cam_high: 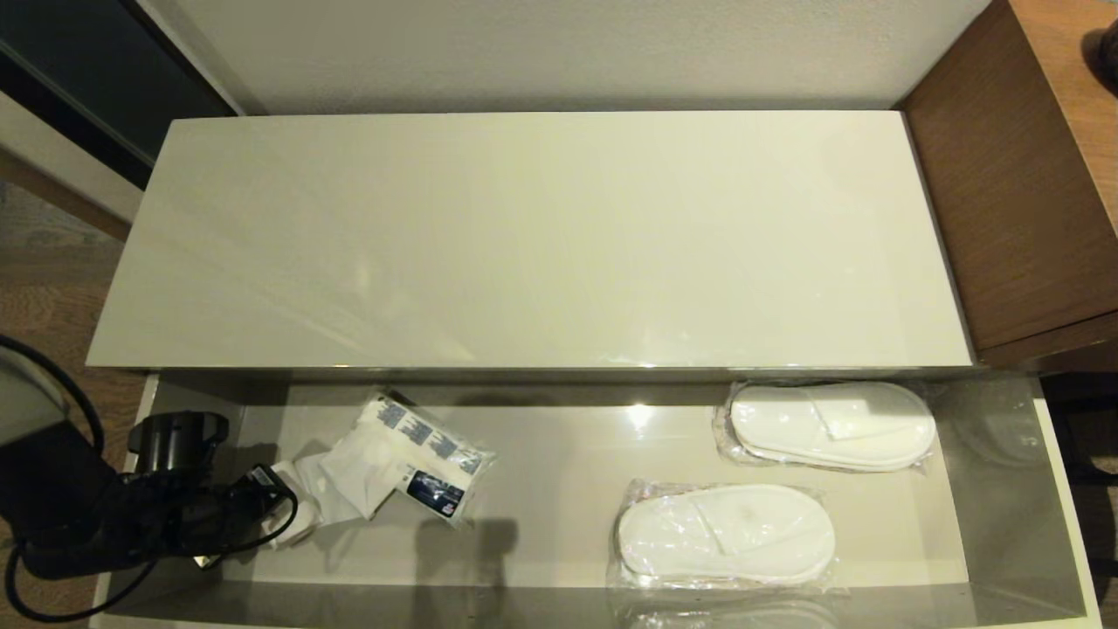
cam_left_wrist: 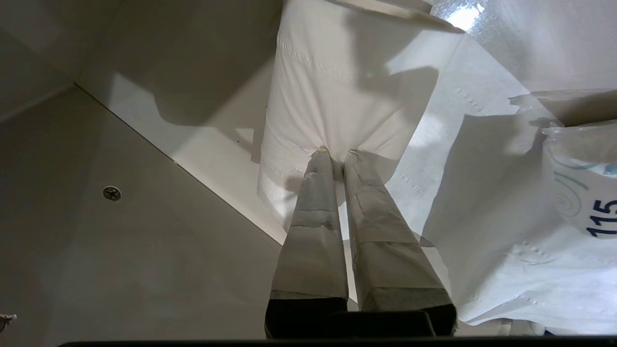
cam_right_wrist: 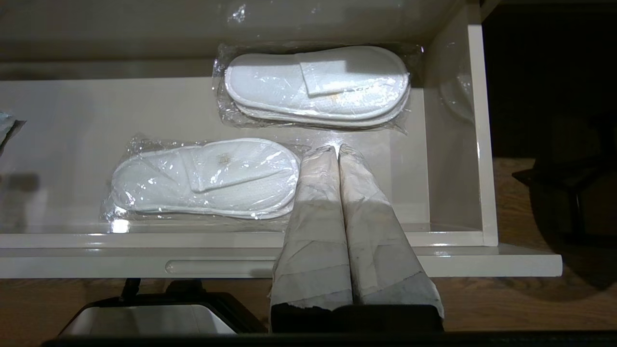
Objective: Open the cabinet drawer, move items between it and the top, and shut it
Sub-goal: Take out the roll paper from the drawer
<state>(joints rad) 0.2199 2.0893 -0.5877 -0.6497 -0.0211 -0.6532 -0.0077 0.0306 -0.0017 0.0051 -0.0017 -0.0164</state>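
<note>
The cabinet drawer [cam_high: 1070,489] stands pulled out below the bare top [cam_high: 541,236]. At its left end my left gripper [cam_high: 284,515] reaches in, shut on the white toilet-paper roll [cam_high: 301,511]. In the left wrist view, the gripper [cam_left_wrist: 337,153] pinches the roll's [cam_left_wrist: 337,86] paper, and its loose tail [cam_left_wrist: 482,202] is spread beside it. Two packs of slippers [cam_high: 830,425] [cam_high: 725,533] lie in the drawer's right half. My right gripper [cam_right_wrist: 337,148] hangs shut and holding nothing over the drawer's front, near the closer slipper pack [cam_right_wrist: 202,176]; the other pack [cam_right_wrist: 318,84] lies further back.
A white packet with blue printing [cam_high: 428,454] lies in the drawer beside the paper tail. A brown wooden desk [cam_high: 1022,192] adjoins the cabinet on the right. The wall runs behind the top. Wood floor shows on the left [cam_high: 52,297].
</note>
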